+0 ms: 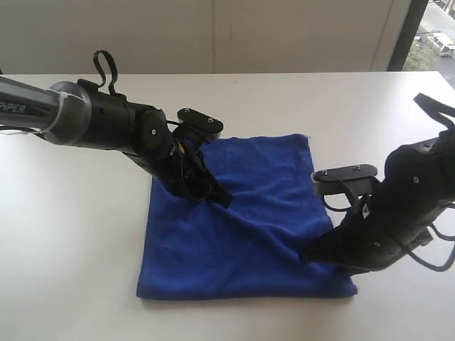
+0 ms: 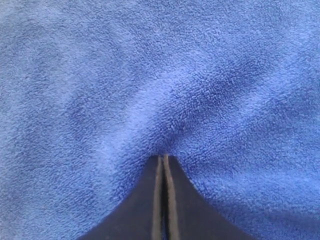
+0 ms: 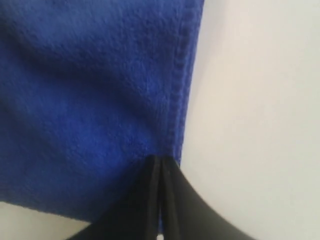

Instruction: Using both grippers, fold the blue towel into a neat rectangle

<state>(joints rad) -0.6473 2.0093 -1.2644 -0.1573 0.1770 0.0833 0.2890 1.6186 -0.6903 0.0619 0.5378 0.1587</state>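
Blue towel [image 1: 234,234] lies spread on the white table [image 1: 71,249]; only the outside view shows both arms, with the left gripper [image 1: 226,199] on the cloth's upper left and the right gripper [image 1: 306,256] at its right edge. The left wrist view adds cloth puckering at jaws pressed together. The right wrist view adds closed jaws touching the stitched hem [image 3: 179,90].

white table [image 1: 71,249] fills most of the exterior frame, matte, visible at left, bottom and upper right. pale wall [image 1: 142,35] runs along the top, with one thin vertical seam [image 1: 213,32] near top centre. dark window frame [image 1: 405,35] slants at upper right. the window [image 1: 441,39] beside it shows blurred outdoor ground, detail unreadable. the right wrist view has the same white tabletop on the right side of the frame.
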